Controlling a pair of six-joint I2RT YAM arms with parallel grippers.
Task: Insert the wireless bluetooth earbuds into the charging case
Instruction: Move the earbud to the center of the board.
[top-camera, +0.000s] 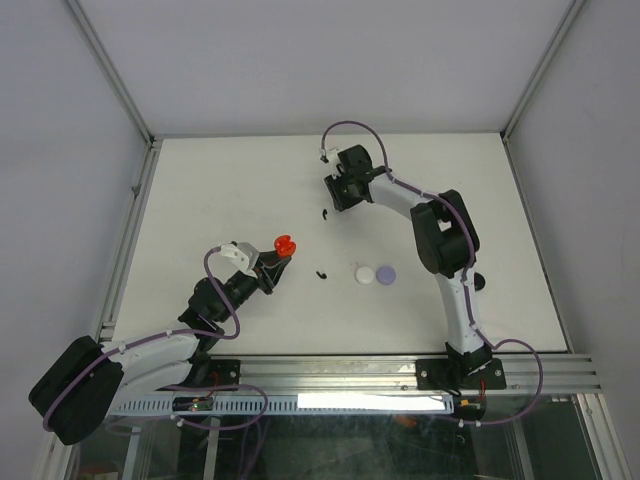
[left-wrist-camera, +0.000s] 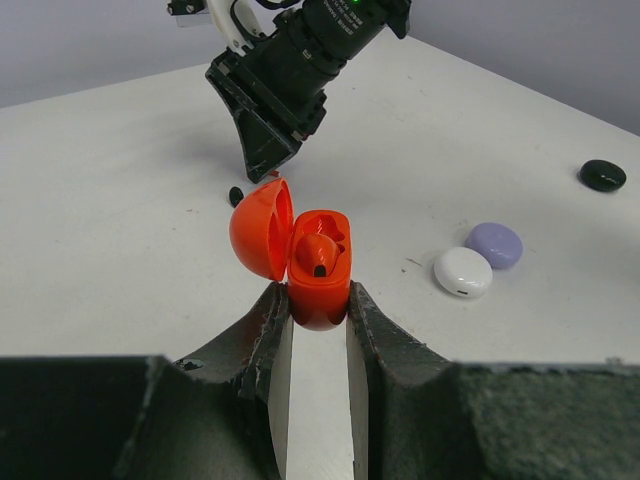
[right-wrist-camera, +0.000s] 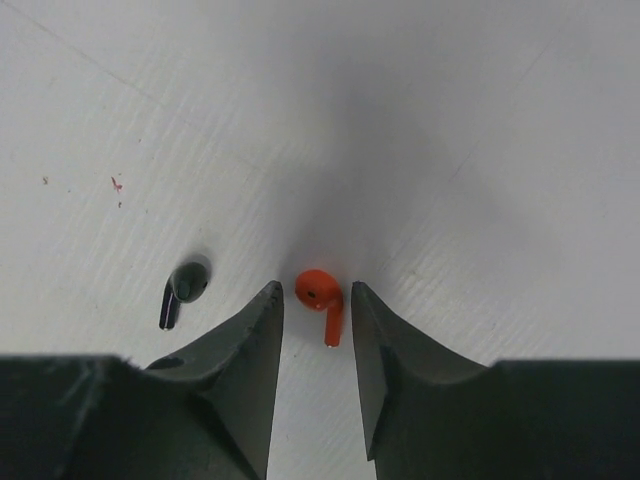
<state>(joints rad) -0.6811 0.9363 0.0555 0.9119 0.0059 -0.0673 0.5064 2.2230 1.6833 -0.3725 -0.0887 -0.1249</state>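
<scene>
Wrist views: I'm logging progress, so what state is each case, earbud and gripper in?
red case: open, one red bud seated, clamped in left gripper
right gripper: open, straddling the loose red earbud
loose red earbud: lying on table
black earbud: lying on table
white case: closed
lilac case: closed
black case: closed

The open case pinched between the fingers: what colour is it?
Orange-red; the case shows best in the left wrist view.
</scene>
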